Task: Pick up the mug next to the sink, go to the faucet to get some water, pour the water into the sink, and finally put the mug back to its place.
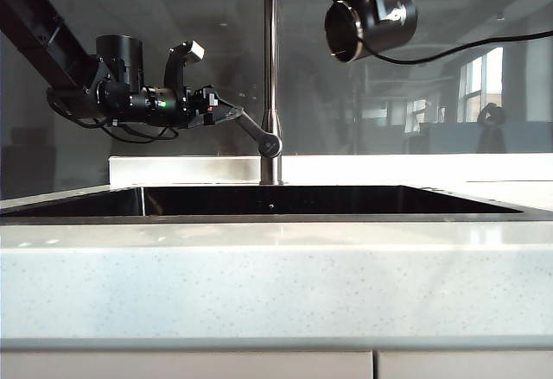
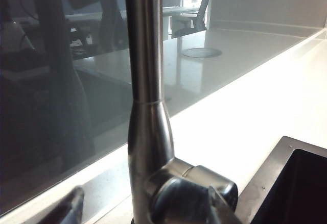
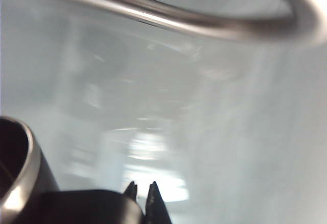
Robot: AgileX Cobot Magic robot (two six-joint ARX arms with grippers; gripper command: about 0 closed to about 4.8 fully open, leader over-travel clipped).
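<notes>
The right gripper is clamping the mug by its handle, tipped high over the sink – water could splash the counter. The left gripper is sitting by the faucet lever, jaws wide – a bump might open it

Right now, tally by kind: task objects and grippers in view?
Mugs: 1, the mug, tilted on its side high above the sink, held by the right gripper
Faucets: 1, the faucet
Sinks: 1, the sink
Grippers: 2, the right one on the mug, the left gripper at the faucet's lever
Total: 5
</notes>
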